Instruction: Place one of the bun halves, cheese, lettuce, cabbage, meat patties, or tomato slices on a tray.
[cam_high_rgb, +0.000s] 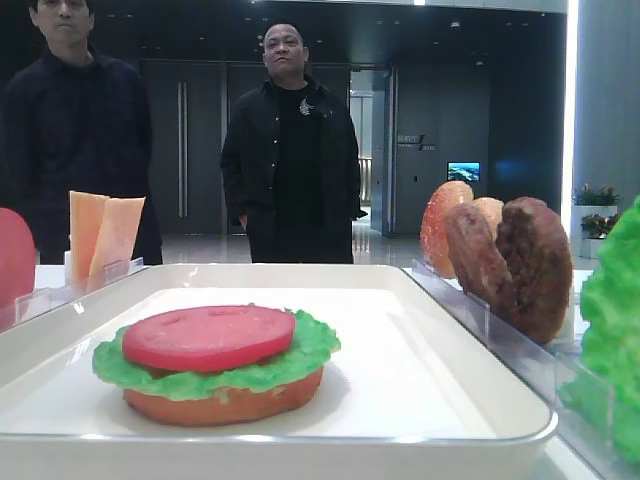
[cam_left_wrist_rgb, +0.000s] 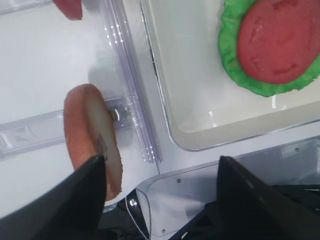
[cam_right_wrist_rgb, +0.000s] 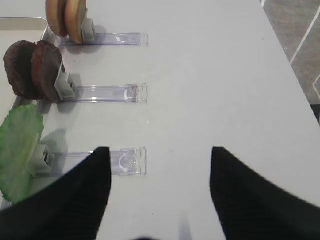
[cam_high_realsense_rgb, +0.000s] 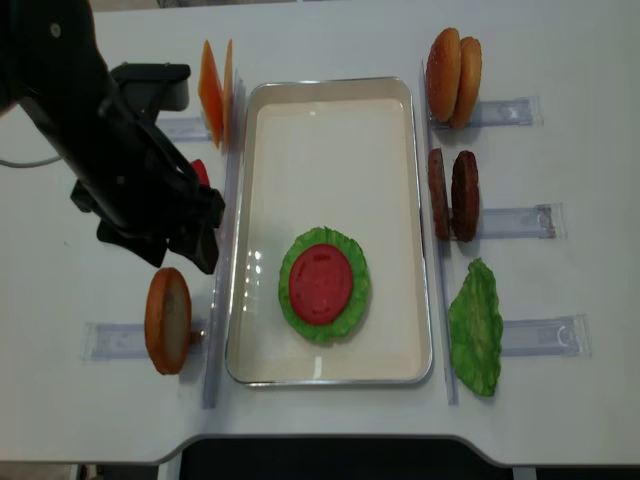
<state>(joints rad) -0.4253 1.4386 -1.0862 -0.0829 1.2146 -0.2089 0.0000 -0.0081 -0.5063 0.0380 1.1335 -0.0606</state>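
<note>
On the white tray (cam_high_realsense_rgb: 330, 120) sits a stack: a bun half (cam_high_rgb: 225, 402) at the bottom, lettuce (cam_high_realsense_rgb: 350, 318) over it and a tomato slice (cam_high_realsense_rgb: 321, 283) on top. Another bun half (cam_left_wrist_rgb: 90, 140) stands on edge in a clear holder left of the tray. My left gripper (cam_left_wrist_rgb: 160, 167) hangs open and empty over the tray's near-left corner, its left finger (cam_left_wrist_rgb: 80, 200) beside that bun half. The right gripper (cam_right_wrist_rgb: 157, 157) is open and empty over bare table, right of a standing lettuce leaf (cam_right_wrist_rgb: 17, 150). Two meat patties (cam_high_realsense_rgb: 452, 195) stand right of the tray.
Cheese slices (cam_high_realsense_rgb: 215, 90) and a red tomato slice (cam_high_realsense_rgb: 201, 172) stand in holders left of the tray, partly behind my left arm (cam_high_realsense_rgb: 120, 160). Two more bun halves (cam_high_realsense_rgb: 455, 65) stand at the far right. Clear holder rails (cam_right_wrist_rgb: 110, 92) lie on the table. Two people stand beyond the far edge.
</note>
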